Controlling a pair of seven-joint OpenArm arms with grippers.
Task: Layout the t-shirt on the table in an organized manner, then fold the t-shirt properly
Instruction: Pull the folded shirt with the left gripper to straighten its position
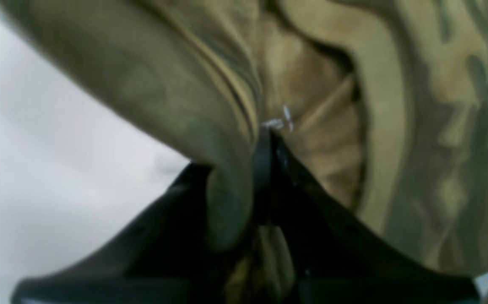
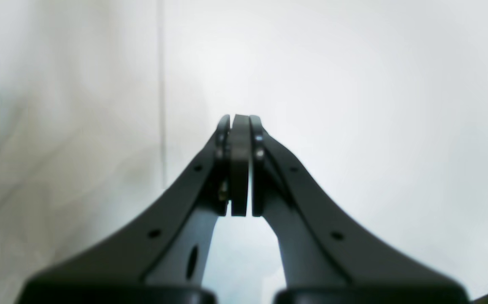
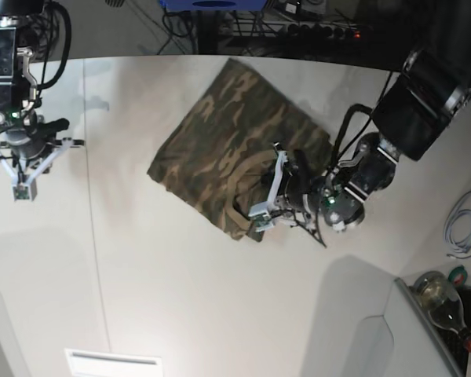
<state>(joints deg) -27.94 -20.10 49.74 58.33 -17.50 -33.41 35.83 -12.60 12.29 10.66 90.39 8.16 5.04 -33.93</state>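
The camouflage t-shirt (image 3: pixel 231 149) lies folded into a rectangle, turned askew, on the white worktop (image 3: pixel 180 290), in the middle toward the far edge, one part reaching up to that edge. It is flat: its near edge is bunched at only one spot. There the left gripper (image 3: pixel 261 214) has its jaws pinched narrow on a fold of cloth beside the tan inner collar (image 1: pixel 311 139). The right gripper (image 2: pixel 239 122) hangs over bare worktop by the left edge, well apart from the shirt, jaws pressed together and holding nothing. Laying out is done and the folding looks nearly so; little is left but to straighten the shirt.
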